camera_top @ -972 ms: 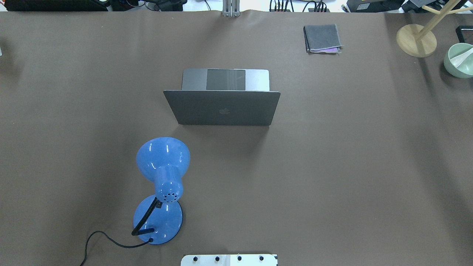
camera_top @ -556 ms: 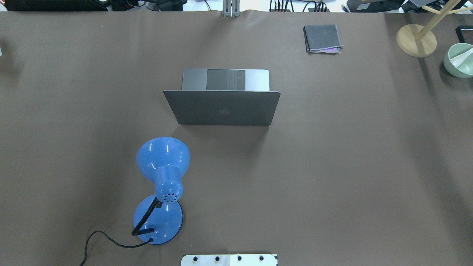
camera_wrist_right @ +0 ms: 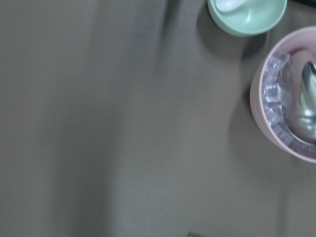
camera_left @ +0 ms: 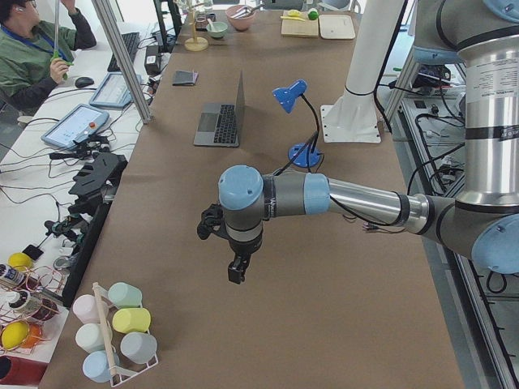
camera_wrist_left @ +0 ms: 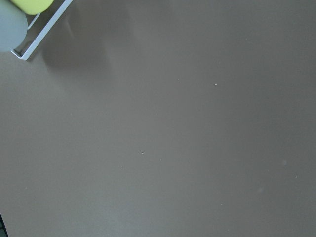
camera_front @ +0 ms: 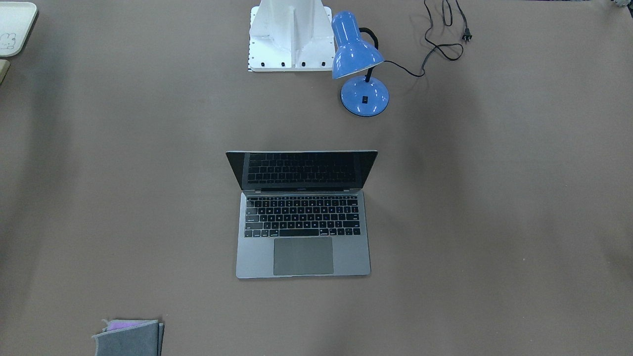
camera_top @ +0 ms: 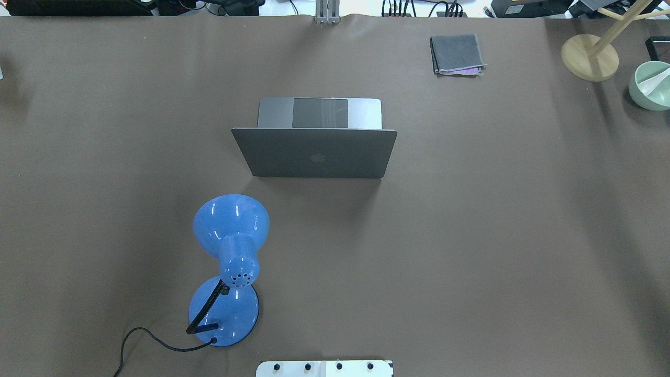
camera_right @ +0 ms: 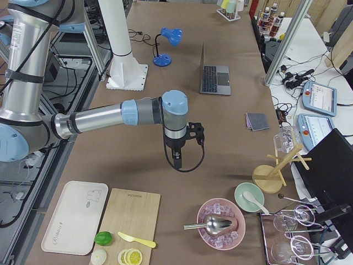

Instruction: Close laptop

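Note:
The space-grey laptop (camera_top: 314,154) stands open at mid-table, its lid with the apple logo toward the robot. The front-facing view shows its black keyboard, trackpad and dark screen (camera_front: 302,217). It also shows in the left side view (camera_left: 220,121) and in the right side view (camera_right: 214,77). My left gripper (camera_left: 235,271) hangs over bare table far from the laptop, at the left end. My right gripper (camera_right: 177,160) hangs over bare table toward the right end. Both show only in side views; I cannot tell whether they are open or shut.
A blue desk lamp (camera_top: 230,230) with a black cord stands between the robot base (camera_front: 291,34) and the laptop. A folded grey cloth (camera_top: 456,53), a wooden stand (camera_top: 590,56) and a green bowl (camera_top: 649,86) sit far right. A pink ice bowl (camera_wrist_right: 291,108) lies to one side of the right wrist.

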You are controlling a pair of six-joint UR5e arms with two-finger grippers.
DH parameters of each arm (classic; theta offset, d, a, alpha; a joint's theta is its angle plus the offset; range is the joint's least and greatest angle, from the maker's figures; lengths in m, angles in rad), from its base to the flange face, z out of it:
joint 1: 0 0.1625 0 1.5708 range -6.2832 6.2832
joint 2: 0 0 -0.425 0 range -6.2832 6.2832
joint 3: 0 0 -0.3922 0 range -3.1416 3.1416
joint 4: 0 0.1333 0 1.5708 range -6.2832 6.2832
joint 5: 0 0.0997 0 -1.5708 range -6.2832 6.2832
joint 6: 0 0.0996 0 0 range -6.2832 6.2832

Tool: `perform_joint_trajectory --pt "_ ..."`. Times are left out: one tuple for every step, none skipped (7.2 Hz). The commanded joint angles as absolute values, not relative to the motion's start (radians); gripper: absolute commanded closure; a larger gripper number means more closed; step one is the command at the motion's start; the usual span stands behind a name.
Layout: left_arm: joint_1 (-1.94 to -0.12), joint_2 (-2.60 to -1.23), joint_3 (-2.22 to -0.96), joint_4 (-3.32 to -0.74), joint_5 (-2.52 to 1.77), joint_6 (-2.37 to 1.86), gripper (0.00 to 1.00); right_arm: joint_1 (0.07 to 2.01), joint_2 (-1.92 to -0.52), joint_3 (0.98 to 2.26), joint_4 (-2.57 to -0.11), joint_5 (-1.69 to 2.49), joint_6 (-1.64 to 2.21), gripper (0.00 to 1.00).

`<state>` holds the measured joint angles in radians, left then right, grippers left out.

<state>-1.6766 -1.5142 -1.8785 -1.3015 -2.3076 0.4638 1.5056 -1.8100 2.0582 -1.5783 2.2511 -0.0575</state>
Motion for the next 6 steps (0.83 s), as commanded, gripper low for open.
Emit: perform_joint_trajectory --pt "-1.675 -1.6 -1.853 -1.48 -2.307 0.447 0.02 1.505 -1.778 2.056 -1.389 2.266 -0.008 0.0" --pt "-1.677 -1.609 -1.817 -1.605 -2.316 0.323 0.02 1.485 -1.729 2.052 -1.388 2.282 -0.006 0.01" --pt "-1.677 -1.608 -1.828 -1.635 -2.318 0.296 0.02 1.483 -1.727 2.046 -1.384 2.307 -0.005 0.01" --pt "-1.677 -1.594 -1.827 -1.643 -2.318 0.298 0.02 1.482 -1.724 2.045 -1.376 2.327 -0.006 0.01" --pt "-1.675 -1.588 -1.835 -1.676 -2.373 0.282 0.02 1.476 -1.721 2.045 -1.352 2.353 -0.005 0.02" --pt "-1.666 -1.574 -1.836 -1.721 -2.487 0.276 0.02 1.451 -1.72 2.048 -1.347 2.396 -0.002 0.02"
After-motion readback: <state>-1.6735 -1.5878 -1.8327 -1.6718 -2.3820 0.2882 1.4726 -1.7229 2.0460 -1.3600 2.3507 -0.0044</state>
